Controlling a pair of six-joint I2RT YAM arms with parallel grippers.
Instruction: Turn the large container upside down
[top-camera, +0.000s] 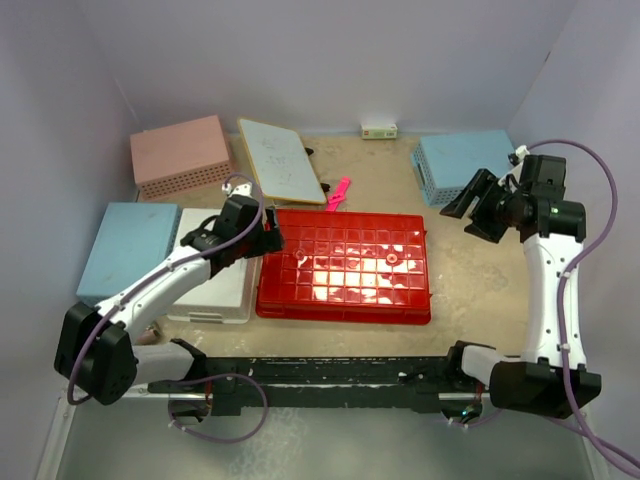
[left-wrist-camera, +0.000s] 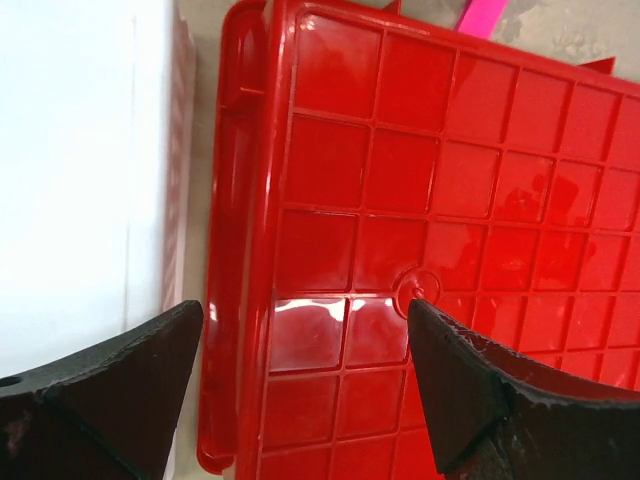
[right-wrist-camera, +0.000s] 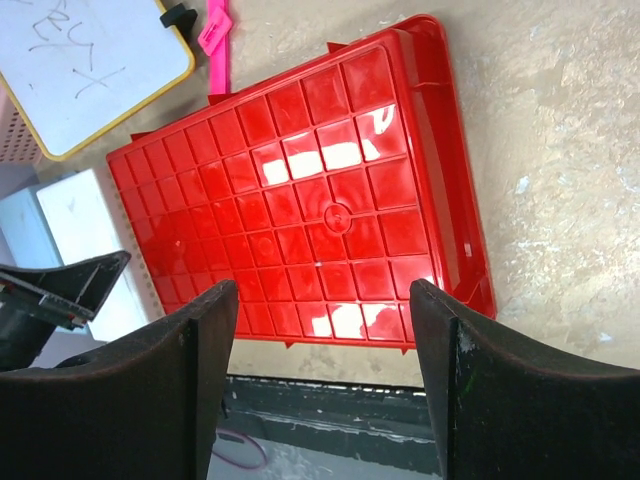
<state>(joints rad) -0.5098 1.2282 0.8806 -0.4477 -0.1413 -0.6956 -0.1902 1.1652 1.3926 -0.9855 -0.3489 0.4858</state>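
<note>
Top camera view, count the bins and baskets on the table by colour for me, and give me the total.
Red: 1, the large container
Light blue: 2, the left light-blue basket and the right light-blue basket
Pink: 1, the pink basket
White: 1, the white basket
Total: 5

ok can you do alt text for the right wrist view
A large red container lies on a beige table with its grid-ribbed underside facing up, framed by the two dark fingers of the open right end effector. A yellow-framed whiteboard and a pink marker-like object lie at the upper left, a white box at the left edge.
</note>
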